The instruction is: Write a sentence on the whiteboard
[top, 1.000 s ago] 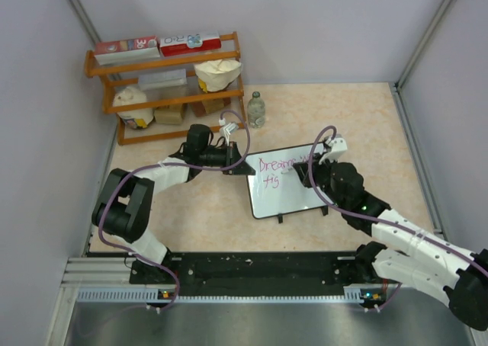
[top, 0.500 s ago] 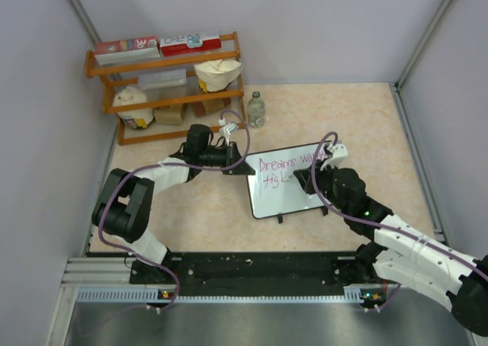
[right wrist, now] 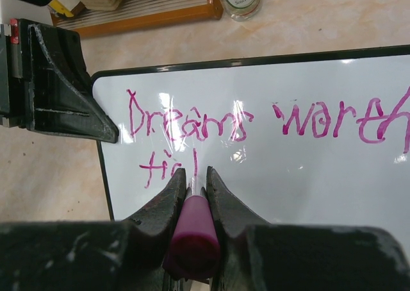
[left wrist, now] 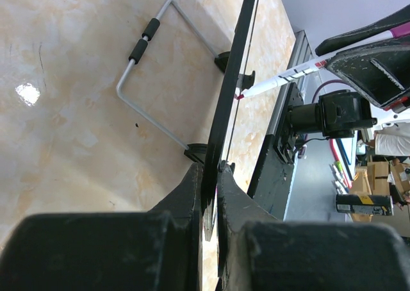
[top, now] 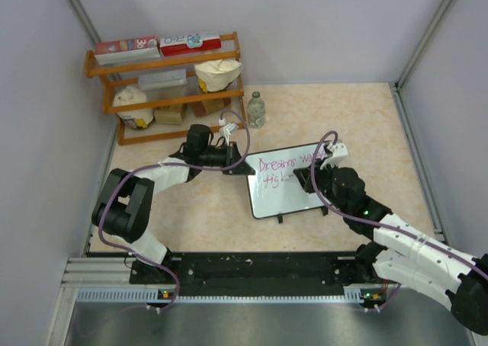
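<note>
Two lines of pink writing are growing on the whiteboard, which stands propped on the table. At the whiteboard's left edge, the left pincer stays clamped shut on the thin black frame, steadying it just as a second ago. Across the whiteboard's face, the sentence reads roughly "Dreams worth" on top and "fig" below, plus one fresh upright stroke that was missing a second ago. At the foot of that stroke sits the tip of the marker. The right pincer is closed tight on the marker's barrel and has slid slightly lower over the whiteboard. I judge the "h" of "fighting" is under way, with most of the second line not yet written.
</note>
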Available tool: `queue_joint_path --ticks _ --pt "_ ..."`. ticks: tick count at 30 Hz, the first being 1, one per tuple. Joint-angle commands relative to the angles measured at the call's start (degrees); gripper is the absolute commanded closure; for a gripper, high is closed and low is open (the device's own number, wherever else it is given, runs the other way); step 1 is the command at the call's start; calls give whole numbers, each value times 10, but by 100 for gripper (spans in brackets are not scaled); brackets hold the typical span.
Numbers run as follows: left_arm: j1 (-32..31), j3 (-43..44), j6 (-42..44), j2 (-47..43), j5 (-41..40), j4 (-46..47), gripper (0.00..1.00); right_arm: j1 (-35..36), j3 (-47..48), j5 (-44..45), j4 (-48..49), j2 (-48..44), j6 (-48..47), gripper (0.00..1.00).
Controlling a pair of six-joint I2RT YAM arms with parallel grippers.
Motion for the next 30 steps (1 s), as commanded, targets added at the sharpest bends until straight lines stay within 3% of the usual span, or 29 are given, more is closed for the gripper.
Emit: queue_joint_path --ticks 1,19,30 --pt "5 10 30 -3 -77 -18 100 -6 27 35 26 16 -8 100" --pt "5 10 29 -3 -76 -18 100 -11 33 61 -2 6 -11 100" --pt "5 10 27 -2 -76 -17 100 -12 4 34 -19 -10 -1 100"
